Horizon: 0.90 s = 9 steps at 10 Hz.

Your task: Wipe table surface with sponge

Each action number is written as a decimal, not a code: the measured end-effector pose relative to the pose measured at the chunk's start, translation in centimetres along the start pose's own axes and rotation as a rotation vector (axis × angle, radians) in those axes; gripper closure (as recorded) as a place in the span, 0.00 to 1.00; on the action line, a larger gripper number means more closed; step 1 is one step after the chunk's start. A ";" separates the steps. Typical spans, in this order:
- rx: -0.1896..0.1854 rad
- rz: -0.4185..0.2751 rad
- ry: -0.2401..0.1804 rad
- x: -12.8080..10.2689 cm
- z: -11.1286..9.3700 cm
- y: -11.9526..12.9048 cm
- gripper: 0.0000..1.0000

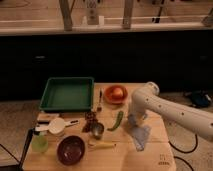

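Observation:
The table surface [155, 150] is a light tan wooden top with a small dark mark [162, 160] near its front right corner. A pale blue-grey sponge or cloth [140, 136] lies on the right part of the table. My white arm comes in from the right and bends down over it. My gripper [134, 120] is at the sponge's upper left edge, low over the table. I cannot tell whether it touches or holds the sponge.
A green tray [67, 93] sits at the back left and an orange bowl [115, 93] behind the gripper. A green pepper [116, 121], a metal cup [97, 130], a dark bowl [70, 149], a white cup [56, 125], a green cup [40, 144] and a yellow utensil [102, 145] lie to the left.

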<state>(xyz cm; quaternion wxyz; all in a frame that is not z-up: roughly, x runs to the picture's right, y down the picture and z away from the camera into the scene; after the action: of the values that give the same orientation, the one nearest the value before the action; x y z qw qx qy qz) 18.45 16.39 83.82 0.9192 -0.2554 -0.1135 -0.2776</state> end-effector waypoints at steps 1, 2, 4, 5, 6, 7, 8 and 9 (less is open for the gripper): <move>0.000 -0.008 0.006 1.1 -0.1 -0.5 0.98; 0.004 -0.015 0.008 1.6 0.0 -1.1 0.98; 0.017 -0.055 0.003 2.0 0.0 -2.3 0.98; 0.022 -0.078 -0.002 1.6 0.0 -2.9 0.98; 0.026 -0.108 -0.009 1.1 0.1 -3.5 0.98; 0.025 -0.148 -0.022 0.1 0.2 -3.9 0.98; 0.017 -0.200 -0.037 -1.2 0.4 -3.8 0.98; 0.011 -0.222 -0.047 -2.1 0.4 -3.4 0.98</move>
<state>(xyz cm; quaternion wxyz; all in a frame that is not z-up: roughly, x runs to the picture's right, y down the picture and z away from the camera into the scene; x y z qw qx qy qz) 14.78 15.16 84.76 0.8813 -0.2425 -0.1641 -0.3710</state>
